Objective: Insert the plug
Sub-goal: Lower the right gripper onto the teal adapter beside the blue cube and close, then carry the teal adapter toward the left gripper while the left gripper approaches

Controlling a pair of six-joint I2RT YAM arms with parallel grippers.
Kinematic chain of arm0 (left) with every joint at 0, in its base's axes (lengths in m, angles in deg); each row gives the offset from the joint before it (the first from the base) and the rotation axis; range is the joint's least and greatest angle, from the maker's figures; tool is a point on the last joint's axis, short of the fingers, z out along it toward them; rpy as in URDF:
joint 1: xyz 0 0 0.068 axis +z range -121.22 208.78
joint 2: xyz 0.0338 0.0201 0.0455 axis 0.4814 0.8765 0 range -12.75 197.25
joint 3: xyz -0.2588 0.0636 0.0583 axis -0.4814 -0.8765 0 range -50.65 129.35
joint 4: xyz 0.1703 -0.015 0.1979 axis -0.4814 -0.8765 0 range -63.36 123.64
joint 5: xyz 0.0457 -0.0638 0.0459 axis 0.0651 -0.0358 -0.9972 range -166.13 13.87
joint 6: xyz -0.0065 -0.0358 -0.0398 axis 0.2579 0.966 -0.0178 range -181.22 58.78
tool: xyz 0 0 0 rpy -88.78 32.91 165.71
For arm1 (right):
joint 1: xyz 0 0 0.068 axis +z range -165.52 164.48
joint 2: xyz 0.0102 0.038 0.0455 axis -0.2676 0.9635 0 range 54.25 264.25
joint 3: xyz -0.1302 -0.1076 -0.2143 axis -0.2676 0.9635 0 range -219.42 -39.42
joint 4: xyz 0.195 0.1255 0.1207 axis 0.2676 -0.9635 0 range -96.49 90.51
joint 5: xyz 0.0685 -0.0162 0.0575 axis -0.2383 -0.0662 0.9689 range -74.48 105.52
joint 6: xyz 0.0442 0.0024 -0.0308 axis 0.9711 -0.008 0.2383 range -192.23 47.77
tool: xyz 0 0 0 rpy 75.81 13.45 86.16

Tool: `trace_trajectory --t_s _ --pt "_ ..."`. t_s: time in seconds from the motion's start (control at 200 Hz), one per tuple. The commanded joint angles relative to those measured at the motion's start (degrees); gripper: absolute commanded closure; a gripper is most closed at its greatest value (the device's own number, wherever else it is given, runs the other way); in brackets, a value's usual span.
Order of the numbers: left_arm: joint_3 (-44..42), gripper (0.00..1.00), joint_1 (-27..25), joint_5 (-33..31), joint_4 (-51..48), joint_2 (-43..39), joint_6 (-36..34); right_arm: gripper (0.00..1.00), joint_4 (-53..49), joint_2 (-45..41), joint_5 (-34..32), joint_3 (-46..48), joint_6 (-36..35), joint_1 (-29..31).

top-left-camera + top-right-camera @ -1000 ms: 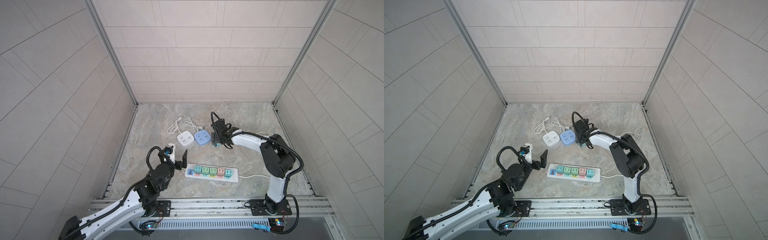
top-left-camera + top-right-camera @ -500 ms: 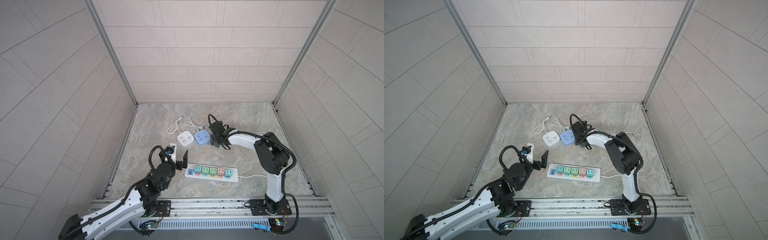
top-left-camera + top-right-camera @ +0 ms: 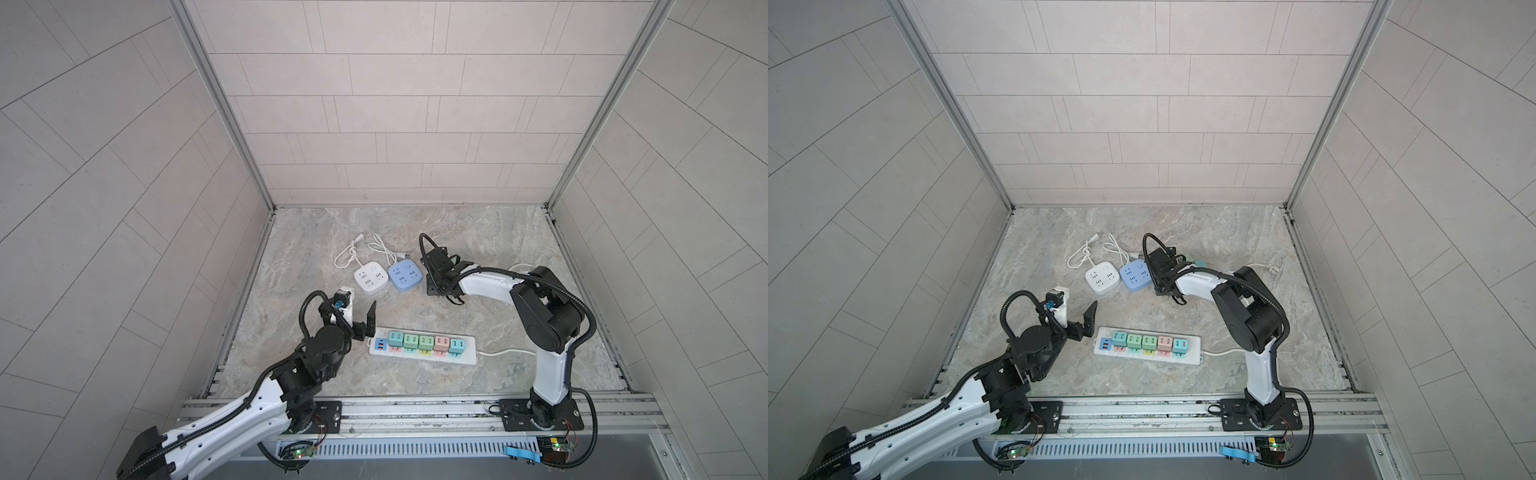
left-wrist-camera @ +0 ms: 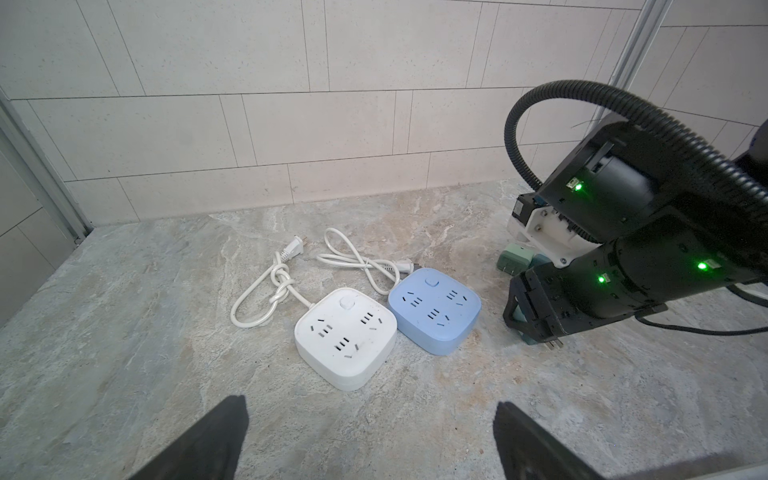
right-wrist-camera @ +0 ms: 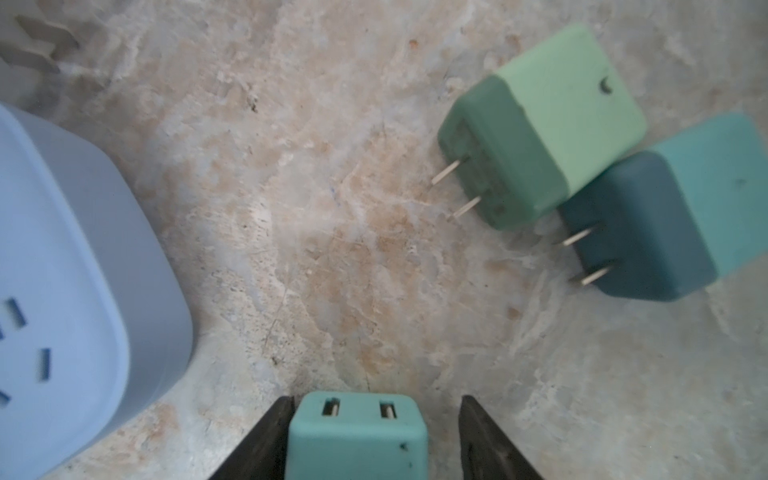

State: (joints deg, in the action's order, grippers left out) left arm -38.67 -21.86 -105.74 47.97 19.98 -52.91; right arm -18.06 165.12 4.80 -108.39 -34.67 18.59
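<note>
A teal plug [image 5: 357, 436] stands on the marble floor between my right gripper's fingers, its two-slot face toward the camera. My right gripper [image 5: 376, 399] is low beside the blue socket cube [image 5: 62, 291]. One finger [image 5: 274, 428] touches the plug; the other shows a small gap. In both top views the right gripper [image 3: 436, 286] [image 3: 1160, 286] hides this plug. The white power strip [image 3: 468, 353] [image 3: 1194, 353] lies near the front with several coloured plugs in it. My left gripper [image 3: 359, 309] [image 4: 370, 403] hovers open and empty at its left end.
A green plug [image 5: 552, 124] and a darker teal plug [image 5: 681, 208] lie on their sides just beyond the right gripper, prongs out. A white socket cube [image 3: 371, 280] [image 4: 345, 336] sits left of the blue socket cube [image 3: 405, 276], their white cords [image 3: 353, 253] looped behind. Tiled walls enclose the floor.
The right gripper has shifted a little toward the front, slightly away from the blue cube, and its jaws have narrowed around the teal plug. The left arm has barely moved.
</note>
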Motion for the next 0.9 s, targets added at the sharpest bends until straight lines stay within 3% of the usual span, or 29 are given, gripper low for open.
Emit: trace_trajectory --t_s 0.0,0.27,0.44,0.605,0.896 --pt "2.02 0.00 0.16 -0.23 0.79 0.22 0.19 0.41 -1.39 -0.04 1.71 1.21 0.14 0.26" --pt "2.33 0.00 0.10 0.27 0.79 0.76 0.21 0.43 -1.15 -0.48 2.03 1.82 0.02 0.27" --pt "2.34 0.00 0.09 0.43 0.79 0.77 0.24 0.56 -1.01 -0.24 2.21 1.99 -0.21 0.30" --pt "2.69 0.00 0.14 0.86 0.19 0.62 0.42 0.62 -0.51 -1.24 2.83 2.91 -0.30 0.29" --pt "6.45 0.00 0.10 4.07 -8.38 -4.41 7.05 0.69 1.48 -11.88 2.37 7.08 -1.14 0.27"
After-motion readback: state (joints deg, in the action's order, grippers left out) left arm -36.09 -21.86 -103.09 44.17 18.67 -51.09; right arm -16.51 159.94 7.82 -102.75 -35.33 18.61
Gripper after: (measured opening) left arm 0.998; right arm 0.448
